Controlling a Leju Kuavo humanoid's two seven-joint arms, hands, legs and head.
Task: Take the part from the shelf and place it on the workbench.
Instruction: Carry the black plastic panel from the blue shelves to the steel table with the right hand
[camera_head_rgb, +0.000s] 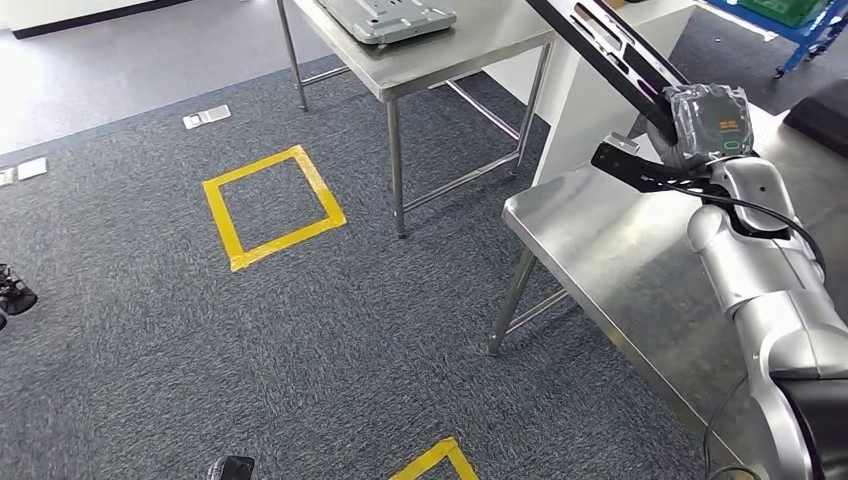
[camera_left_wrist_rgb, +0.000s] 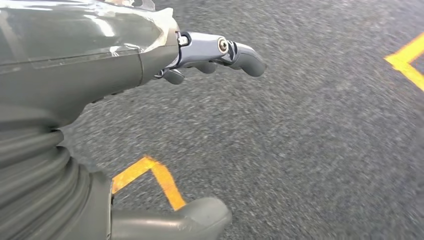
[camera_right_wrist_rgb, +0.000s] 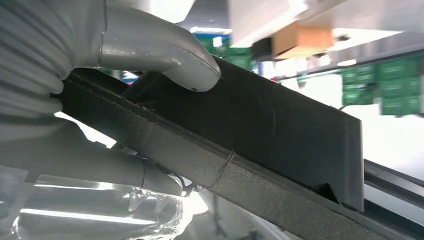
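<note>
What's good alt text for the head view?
The robot's right hand holds a long black part slanting up over a steel workbench. Beyond it, a second steel table carries a grey metal tray. Yellow tape squares mark the grey carpet.

Matt black part — brushed-steel workbench

free: near workbench top bare except black case at back right | obstacle: grey tray on far table
</note>
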